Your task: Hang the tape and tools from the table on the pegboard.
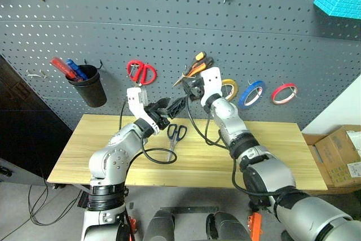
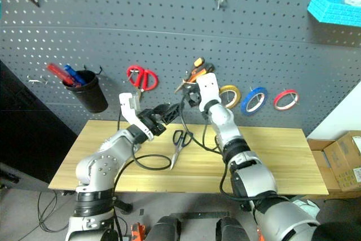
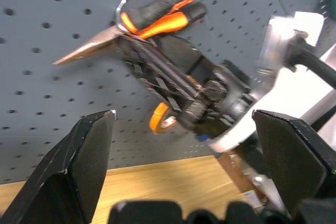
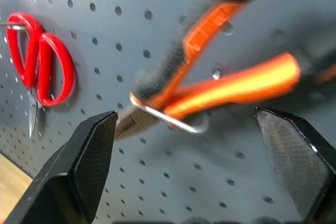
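Right claw [image 4: 184, 182] open, blurred pliers [image 4: 210, 87] on hook [image 4: 173, 121]; handle tops cropped

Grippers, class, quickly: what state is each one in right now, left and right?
Left gripper: open, holding nothing.
Right gripper: open, holding nothing; the pliers hang on a pegboard hook just ahead.

Arm shells: rounded silver-grey metallic segments on both arms, joined by black ring-shaped bands.
Wrist plates: a flat white bracket stands on each wrist, just behind the tool.
Left tool [image 1: 169, 105]: black body, two broad wedge-shaped black fingers [image 3: 79, 169] with matte faces.
Right tool [image 1: 190, 84]: black, with ribbed, latticed finger surfaces and a dark metal hub.
Cables: thin black cables loop loosely from each wrist back along the forearm.
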You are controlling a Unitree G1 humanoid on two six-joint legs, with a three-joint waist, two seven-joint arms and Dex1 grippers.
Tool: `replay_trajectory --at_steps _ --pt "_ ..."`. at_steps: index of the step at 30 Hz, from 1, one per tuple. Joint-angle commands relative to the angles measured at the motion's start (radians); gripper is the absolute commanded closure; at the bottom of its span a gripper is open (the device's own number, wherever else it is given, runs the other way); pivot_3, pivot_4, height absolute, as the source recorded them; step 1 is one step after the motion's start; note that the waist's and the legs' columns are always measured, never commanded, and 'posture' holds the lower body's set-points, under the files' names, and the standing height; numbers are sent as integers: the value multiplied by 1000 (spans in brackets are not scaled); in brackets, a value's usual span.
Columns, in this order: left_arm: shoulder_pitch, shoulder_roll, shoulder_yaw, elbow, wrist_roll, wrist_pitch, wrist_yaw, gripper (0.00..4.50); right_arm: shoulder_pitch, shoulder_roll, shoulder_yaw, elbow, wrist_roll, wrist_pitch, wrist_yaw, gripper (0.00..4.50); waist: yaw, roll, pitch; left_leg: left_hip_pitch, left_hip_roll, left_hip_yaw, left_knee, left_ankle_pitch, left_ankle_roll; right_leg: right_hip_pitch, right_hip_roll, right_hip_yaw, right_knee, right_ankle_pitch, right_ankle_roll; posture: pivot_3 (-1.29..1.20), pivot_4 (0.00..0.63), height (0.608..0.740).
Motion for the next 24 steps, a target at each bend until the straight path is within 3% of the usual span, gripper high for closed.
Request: replay_trajectory --at_steps 1,5,9,14,24 --pt "22 33 -6 -78 57 -14 39 0 131 -44 40 -371 56 206 99 10 0 1 0 0 0 0 0 0 0 0 0 0 0 0 0 253 62 740" --pt "81 63 -9 -136 117 9 104 0 332 -151 105 -833 180 539 234 10 -1 3 1 -1 0 0 0 0 0 -1 0 0 0 0 0 228 81 740" --pt "132 66 -53 -102 196 42 164 0 429 -271 161 -1034 243 676 342 10 -5 6 3 3 0 1 1 0 0 1 0 1 1 -4 -6 198 100 740" --pt "121 38 -146 81 332 33 213 0 465 -387 249 -1045 210 597 469 10 -18 9 6 7 0 2 2 0 0 2 0 1 1 -4 -6 162 125 740" --pt "58 -52 -208 406 490 -16 236 0 429 -425 331 -882 125 335 595 10 -51 12 24 2 0 2 1 0 0 0 0 0 0 -5 -5 114 188 740"
